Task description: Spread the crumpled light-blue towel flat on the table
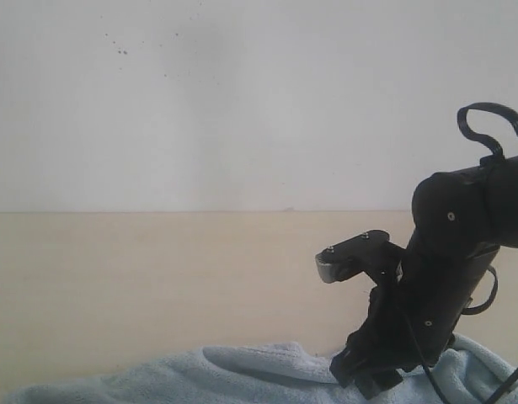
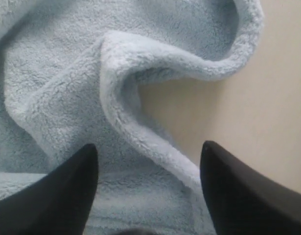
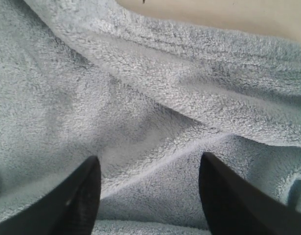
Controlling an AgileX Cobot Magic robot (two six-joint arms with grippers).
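The fluffy pale-blue terry towel [image 2: 62, 83] lay crumpled, nothing flattened yet, on the matte beige table [image 2: 267, 107], left gripper [image 2: 149, 148] and right gripper [image 3: 149, 157] poised spread-fingered and empty.

Low exterior view; 2 wrist close-ups above towel [image 2: 57, 73]

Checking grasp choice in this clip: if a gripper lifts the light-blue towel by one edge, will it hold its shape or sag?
Probably sag: the towel lies in soft curved folds, so it looks floppy, not stiff. Its fuzzy pile would likely grip well rather than slip. Pushed across the smooth table, it would likely bunch up rather than slide as one piece.
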